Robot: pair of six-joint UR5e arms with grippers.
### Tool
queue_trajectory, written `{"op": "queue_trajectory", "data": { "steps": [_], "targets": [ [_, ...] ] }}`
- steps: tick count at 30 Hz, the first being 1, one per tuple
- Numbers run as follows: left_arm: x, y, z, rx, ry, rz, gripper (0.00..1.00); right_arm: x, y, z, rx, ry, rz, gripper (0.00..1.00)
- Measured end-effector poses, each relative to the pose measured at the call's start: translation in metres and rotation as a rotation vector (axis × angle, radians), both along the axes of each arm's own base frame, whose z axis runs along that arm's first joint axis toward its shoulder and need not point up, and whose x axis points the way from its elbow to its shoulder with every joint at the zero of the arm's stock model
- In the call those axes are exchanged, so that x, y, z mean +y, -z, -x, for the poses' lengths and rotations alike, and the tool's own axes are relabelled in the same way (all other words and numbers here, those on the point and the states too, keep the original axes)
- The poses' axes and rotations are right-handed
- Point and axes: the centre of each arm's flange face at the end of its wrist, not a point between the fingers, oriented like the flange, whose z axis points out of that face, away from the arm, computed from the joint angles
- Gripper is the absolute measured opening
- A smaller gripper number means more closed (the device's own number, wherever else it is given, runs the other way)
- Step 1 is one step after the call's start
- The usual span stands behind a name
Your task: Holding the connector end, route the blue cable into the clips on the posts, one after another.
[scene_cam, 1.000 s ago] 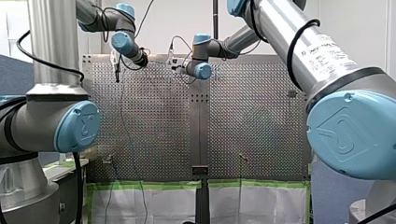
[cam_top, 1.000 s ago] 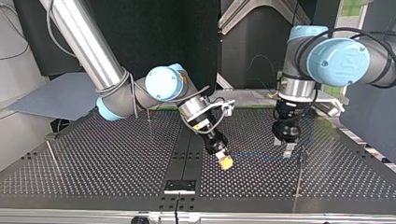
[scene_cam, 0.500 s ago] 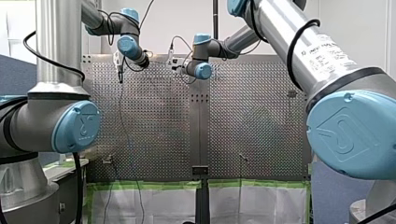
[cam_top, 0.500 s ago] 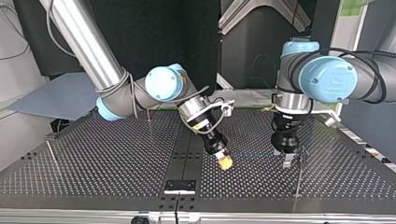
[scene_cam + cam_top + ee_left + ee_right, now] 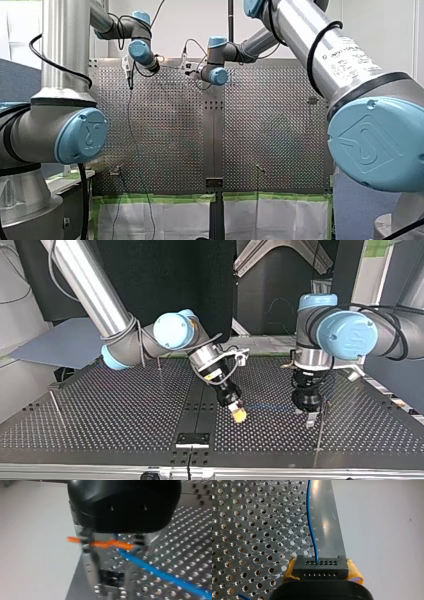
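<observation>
In the last second the blue cable has been carried along by my left gripper, which has dropped lower in the top view, toward the table's near edge. It now hangs just beside the thin post at that view's right. My right gripper has barely shifted, a touch toward the view's left. The cable leaves the black connector, which is clamped between the right gripper's yellow pads. From there it runs low over the perforated table in a nearly straight line to the left gripper. That looks deliberate: the right arm anchors the connector end so the line stays taut, while the left arm steers the span toward the post, whose clip is too small to make out. In the left wrist view the cable runs out from beneath that gripper, with an orange piece I cannot identify lying across it. Whether the left gripper pinches the cable or merely lets it slide through, I cannot tell. I judge the cable not yet seated in this post.
</observation>
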Motion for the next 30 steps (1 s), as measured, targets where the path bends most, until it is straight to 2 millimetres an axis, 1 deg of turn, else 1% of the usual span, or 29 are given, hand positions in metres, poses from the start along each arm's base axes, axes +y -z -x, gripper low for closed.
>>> {"op": "queue_trajectory", "data": {
  "steps": [7, 19, 20, 21, 22, 23, 24, 25, 26, 27, 28, 29, 30],
  "targets": [
    [0.0009, -0.0031, -0.0043, -0.01, -0.003, 0.007, 1.0, -0.0013, 0.0003, 0.0008, 0.0, 0.002, -0.001, 0.0],
    [0.0004, -0.0035, -0.0042, -0.012, -0.006, 0.02, 1.0, -0.0023, 0.0009, 0.0017, 0.002, 0.003, -0.005, 0.0],
    [0.0003, -0.0035, -0.0041, -0.012, -0.007, 0.02, 0.89, -0.0023, 0.001, 0.0018, 0.003, 0.003, -0.005, 0.0],
    [0.0003, -0.0034, -0.0041, -0.012, -0.007, 0.021, 0.82, -0.0023, 0.0012, 0.0019, 0.004, 0.003, -0.006, 0.0],
    [0.0002, -0.0033, -0.0039, -0.011, -0.008, 0.021, 0.82, -0.0022, 0.0013, 0.0019, 0.004, 0.003, -0.007, 0.0],
    [0.0002, -0.0033, -0.0039, -0.01, -0.008, 0.022, 0.73, -0.0022, 0.0015, 0.002, 0.005, 0.003, -0.007, 0.0],
    [0.0002, -0.0032, -0.0038, -0.01, -0.008, 0.022, 0.62, -0.0022, 0.0015, 0.002, 0.006, 0.003, -0.008, 0.0],
    [0.0002, -0.003, -0.0037, -0.009, -0.008, 0.024, 0.62, -0.0021, 0.0016, 0.0021, 0.007, 0.003, -0.008, 0.0],
    [0.0002, -0.0029, -0.0036, -0.008, -0.008, 0.024, 0.51, -0.0021, 0.0018, 0.0021, 0.008, 0.003, -0.009, 0.0],
    [0.0002, -0.0028, -0.0035, -0.007, -0.009, 0.025, 0.37, -0.0021, 0.0019, 0.0021, 0.008, 0.003, -0.009, 0.0],
    [0.0002, -0.0026, -0.0033, -0.005, -0.009, 0.026, 0.37, -0.0021, 0.002, 0.0022, 0.008, 0.003, -0.009, 0.0],
    [0.0002, -0.0026, -0.0032, -0.004, -0.009, 0.026, 0.28, -0.002, 0.002, 0.0022, 0.009, 0.003, -0.009, 0.0],
    [0.0002, -0.0024, -0.0031, -0.003, -0.009, 0.027, 0.15, -0.002, 0.0022, 0.0022, 0.009, 0.003, -0.01, 0.0]
  ]
}}
